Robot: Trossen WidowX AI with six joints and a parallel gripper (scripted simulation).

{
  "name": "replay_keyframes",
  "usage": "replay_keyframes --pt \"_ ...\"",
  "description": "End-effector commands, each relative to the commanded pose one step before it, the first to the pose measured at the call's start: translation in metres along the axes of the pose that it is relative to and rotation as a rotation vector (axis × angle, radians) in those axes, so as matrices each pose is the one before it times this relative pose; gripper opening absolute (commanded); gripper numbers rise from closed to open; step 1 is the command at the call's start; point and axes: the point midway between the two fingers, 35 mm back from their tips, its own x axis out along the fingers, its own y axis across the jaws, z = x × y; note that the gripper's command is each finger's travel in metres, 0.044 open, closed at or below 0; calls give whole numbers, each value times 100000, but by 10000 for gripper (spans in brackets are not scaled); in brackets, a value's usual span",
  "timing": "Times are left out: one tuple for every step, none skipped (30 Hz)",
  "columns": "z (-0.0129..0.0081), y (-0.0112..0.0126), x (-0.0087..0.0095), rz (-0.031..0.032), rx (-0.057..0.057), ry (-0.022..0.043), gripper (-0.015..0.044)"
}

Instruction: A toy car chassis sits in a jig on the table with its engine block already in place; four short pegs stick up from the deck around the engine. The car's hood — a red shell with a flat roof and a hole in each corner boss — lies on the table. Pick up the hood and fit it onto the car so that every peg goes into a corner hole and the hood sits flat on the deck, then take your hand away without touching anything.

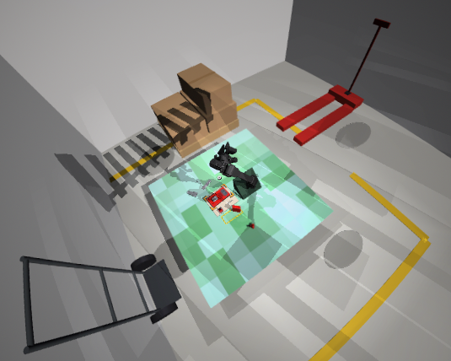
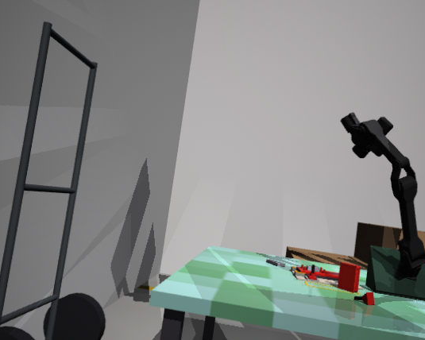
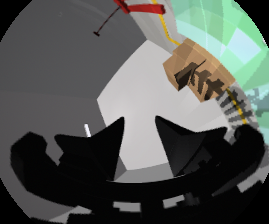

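A black robot arm (image 2: 407, 206) stands on a dark base plate (image 2: 379, 286) at the lower right of the exterior view, folded upward so that its pincer (image 2: 353, 123) hangs high above the worktop (image 2: 224, 286), well apart from everything on it. In the wrist view the two dark fingers show a clear gap with only wall and floor between them, so the pincer is partly spread and pinching nothing. The red hood (image 2: 349, 276) stands on its edge just beside the chassis (image 2: 315, 273), near the arm's base, inside a thin yellow outline on the worktop that probably marks its starting spot. In the top view the chassis (image 1: 219, 199) lies in its pale jig near the middle of the frame, deck upward, likely held this way so the pegs point straight up for the hood to drop over; the pegs themselves are too small to make out. A small red piece (image 2: 368, 298) and a grey part (image 2: 276, 262) lie apart on the green checked worktop. Judging by the raised arm, the pickup has not begun. Around the worktop are cardboard boxes (image 1: 200, 105), a red pallet jack (image 1: 322, 114) at upper right and a dark hand truck (image 1: 90, 295) at lower left. No brand, label or readable writing appears anywhere
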Motion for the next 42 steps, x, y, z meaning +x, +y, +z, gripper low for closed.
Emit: replay_keyframes --pt "-13 -117 -65 -486 -1462 200 194" --pt "-42 -352 -195 -1442 -4387 631 168" --pt "-88 -589 -323 -2346 -7321 1158 142" --pt "-148 -711 -383 -2728 -8848 1567 116" --pt "-200 -709 -374 -2604 -8865 1744 89" --pt "-252 -703 -365 -2469 -8880 1910 63" --pt "-305 -692 -355 -2324 -8894 2066 37" --pt "-357 -677 -345 -2170 -8908 2211 11" --pt "-408 -658 -335 -2008 -8921 2344 0" --pt "-458 -635 -325 -1838 -8933 2465 0" --pt "-507 -608 -314 -1662 -8944 2573 0" --pt "-554 -576 -303 -1480 -8954 2670 0" --pt "-599 -541 -291 -1293 -8964 2753 0" --pt "-642 -503 -279 -1103 -8973 2823 0" --pt "-681 -460 -268 -909 -8981 2881 0" --pt "-718 -415 -255 -714 -8988 2925 0" --pt "-751 -366 -243 -517 -8995 2956 0" --pt "-781 -315 -230 -319 -9000 2975 0" --pt "-806 -261 -218 -122 -9005 2980 0" --pt "-828 -205 -205 74 -9009 2973 0" --pt "-845 -147 -192 268 -9011 2954 0" --pt "-858 -88 -178 460 -9013 2922 0" --pt "-867 -27 -165 649 -9014 2878 0" --pt "-870 34 -151 833 -9015 2823 0" --pt "-869 95 -138 1013 -9014 2756 0" --pt "-864 157 -124 1188 -9012 2678 0" --pt "-853 217 -110 1357 -9009 2590 0" --pt "-838 277 -96 1520 -9005 2491 0" --pt "-818 336 -82 1676 -9001 2383 0" --pt "-794 393 -68 1824 -8995 2265 0" --pt "-766 448 -54 1964 -8988 2139 0" --pt "-733 501 -40 2096 -8981 2004 0" --pt "-697 551 -26 2219 -8973 1861 0" --pt "-657 598 -12 2333 -8963 1711 0" --pt "-613 641 2 2437 -8953 1554 0" --pt "-567 681 16 2531 -8942 1391 0" --pt "-517 718 29 2614 -8929 1222 0" --pt "-465 750 43 2686 -8916 1048 0" --pt "-412 779 57 2748 -8902 869 0" --pt "-356 803 70 2797 -8887 687 0" --pt "-299 823 84 2835 -8870 502 0" --pt "-241 838 97 2862 -8854 315 0"
